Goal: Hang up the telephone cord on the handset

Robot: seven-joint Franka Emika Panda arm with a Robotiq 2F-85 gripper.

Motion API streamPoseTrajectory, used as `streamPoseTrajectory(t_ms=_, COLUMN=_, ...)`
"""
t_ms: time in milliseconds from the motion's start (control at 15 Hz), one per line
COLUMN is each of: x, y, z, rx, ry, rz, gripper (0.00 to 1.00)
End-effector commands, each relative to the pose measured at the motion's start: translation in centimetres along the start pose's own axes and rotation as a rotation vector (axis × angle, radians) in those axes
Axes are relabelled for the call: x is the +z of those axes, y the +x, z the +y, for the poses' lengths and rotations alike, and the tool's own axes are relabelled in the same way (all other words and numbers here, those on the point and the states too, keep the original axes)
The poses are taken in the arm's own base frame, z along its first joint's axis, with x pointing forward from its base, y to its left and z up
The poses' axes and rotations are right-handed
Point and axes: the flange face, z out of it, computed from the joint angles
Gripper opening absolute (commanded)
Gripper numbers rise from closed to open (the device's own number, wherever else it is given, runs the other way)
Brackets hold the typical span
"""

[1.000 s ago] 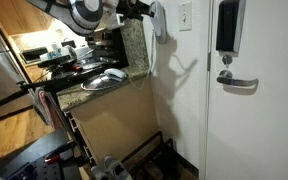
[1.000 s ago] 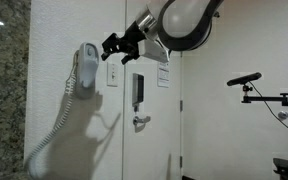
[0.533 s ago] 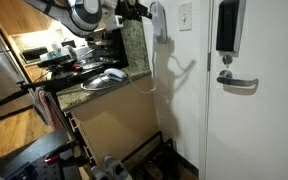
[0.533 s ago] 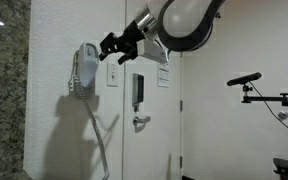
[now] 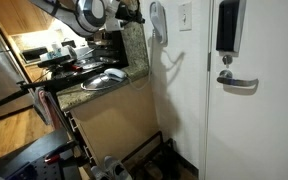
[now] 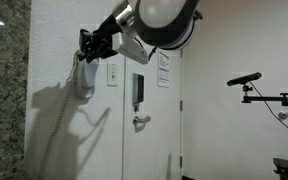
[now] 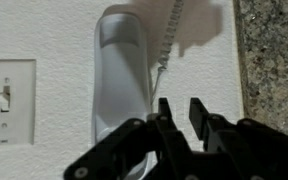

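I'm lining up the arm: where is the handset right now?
In an exterior view the handset sits on the white wall near the top, between the pincer at picture left and the switch plate at picture right.

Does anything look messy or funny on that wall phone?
A little. The telephone cord is not hung up: it trails loose over the wall beside the handset, which makes it look untidy. The handset itself sits straight on the wall, and nothing looks broken or spilled.
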Motion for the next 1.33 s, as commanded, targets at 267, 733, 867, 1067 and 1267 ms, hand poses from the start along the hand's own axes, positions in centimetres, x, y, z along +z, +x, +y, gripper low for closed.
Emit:
streamPoseTrajectory(t_ms=267, x=3.7, y=-0.7, z=0.0, rx=0.029, ry=0.030, rz=-0.058, gripper=0.29)
streamPoseTrajectory(t_ms=733, x=5.3, y=-2.6, z=0.6, rx=0.064, ry=0.038, rz=-0.112, gripper=0.80)
streamPoseTrajectory(t_ms=867, x=6.1, y=-3.3, z=0.4, rx=0.082, ry=0.057, rz=-0.132, gripper=0.95)
streamPoseTrajectory(t_ms=1067, x=7.3, y=-3.9, z=0.2, rx=0.103, ry=0.086, rz=-0.153, gripper=1.00)
streamPoseTrajectory(t_ms=1267, x=8.2, y=-4.1, z=0.6, rx=0.111, ry=0.095, rz=-0.164, gripper=1.00)
